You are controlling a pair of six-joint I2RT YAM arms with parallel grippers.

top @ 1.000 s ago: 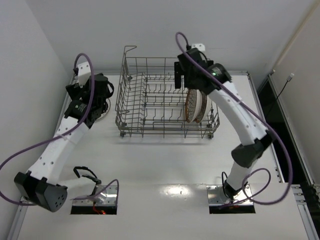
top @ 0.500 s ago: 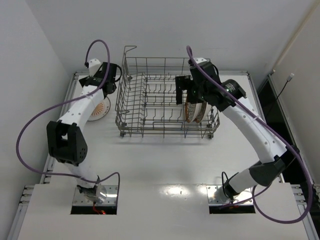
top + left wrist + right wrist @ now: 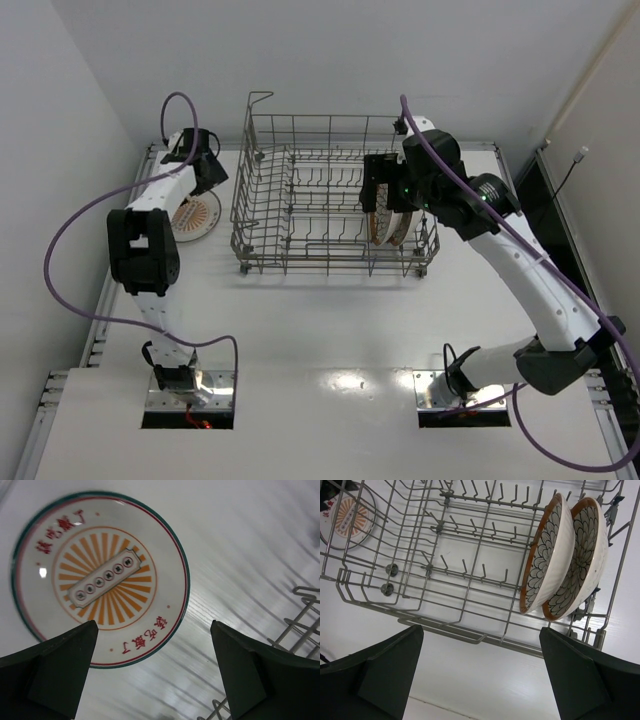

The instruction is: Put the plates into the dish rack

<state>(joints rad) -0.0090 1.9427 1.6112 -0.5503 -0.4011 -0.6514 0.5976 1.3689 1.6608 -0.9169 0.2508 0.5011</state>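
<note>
Two plates with brown-orange rims and a petal pattern stand upright side by side between the tines at the right end of the grey wire dish rack [image 3: 320, 200]. They show in the top view [image 3: 390, 215], and in the right wrist view as a left one [image 3: 544, 555] and a right one [image 3: 582, 555]. My right gripper [image 3: 383, 195] [image 3: 480, 675] hangs open and empty above the rack, clear of both plates. My left gripper [image 3: 203, 178] [image 3: 155, 675] is open and empty above a flat white plate with an orange sunburst [image 3: 100, 577] lying on the table left of the rack.
The sunburst plate [image 3: 190, 217] [image 3: 347, 515] has a green-and-red rim and red characters. Rack wires [image 3: 300, 625] lie close to the left gripper's right finger. A wall runs along the table's left side, close to the left arm. The rack's left and middle tine rows hold nothing.
My left arm has moved down toward the table, bringing its gripper over the sunburst plate. My right gripper has moved a little toward the near side.
</note>
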